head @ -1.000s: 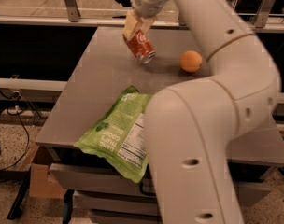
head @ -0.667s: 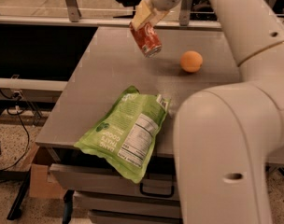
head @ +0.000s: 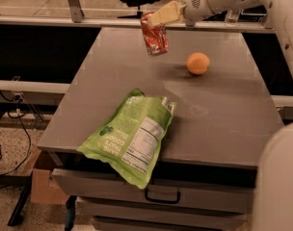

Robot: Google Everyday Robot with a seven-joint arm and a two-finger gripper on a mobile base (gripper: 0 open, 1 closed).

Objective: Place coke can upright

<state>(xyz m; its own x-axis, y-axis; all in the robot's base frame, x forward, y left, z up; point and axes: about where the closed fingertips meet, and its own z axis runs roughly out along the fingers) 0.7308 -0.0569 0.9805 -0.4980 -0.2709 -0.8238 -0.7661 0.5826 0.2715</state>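
The coke can [head: 154, 35] is a red can with white lettering, held nearly upright and a little tilted above the far left part of the grey table [head: 219, 114]. My gripper [head: 158, 18] is shut on the can's top end, its cream fingers [head: 166, 14] reaching in from the right. The can hangs clear of the table surface. The white arm runs off to the upper right and down the right edge of the view.
A round orange fruit [head: 198, 63] lies on the table right of the can. A green chip bag [head: 132, 134] lies at the table's front left edge, overhanging a drawer with a handle [head: 162, 196]. A rail [head: 64, 20] runs behind the table.
The gripper has lifted the can and swung it up toward vertical. The arm has pulled away to the right, uncovering the table's right side.
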